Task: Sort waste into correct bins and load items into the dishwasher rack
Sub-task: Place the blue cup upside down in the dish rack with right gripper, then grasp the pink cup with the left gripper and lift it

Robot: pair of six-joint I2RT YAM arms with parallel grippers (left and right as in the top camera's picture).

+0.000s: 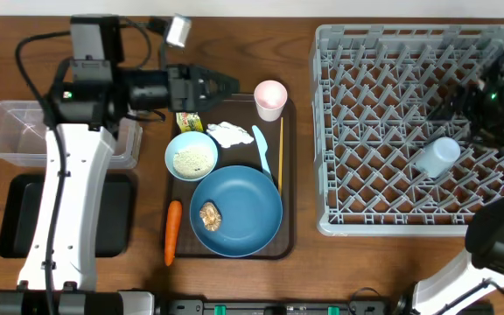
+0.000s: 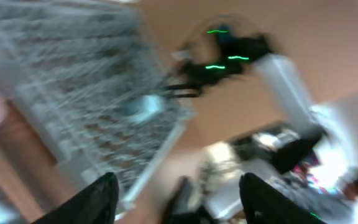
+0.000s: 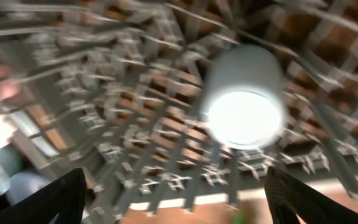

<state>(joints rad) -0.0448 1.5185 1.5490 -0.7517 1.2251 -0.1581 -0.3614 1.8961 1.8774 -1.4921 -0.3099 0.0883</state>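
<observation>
Targeting pink cup (image 1: 270,98), upright at far right corner of brown tray (image 1: 288,203); I judge it light, rigid, slick, so pinch one wall at the rim. Left hand (image 1: 231,85) partly open, empty, just left of it.

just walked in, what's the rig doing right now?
Tray clearing is partway done. The light blue cup stands upside down in the dishwasher rack, with the right hand open over it. The left hand, open and empty, hovers by the wrapper and pink cup. The plate, bowl, knife, chopstick, napkin and carrot sit on the brown tray. No waste shows in the clear tub or black tray.
</observation>
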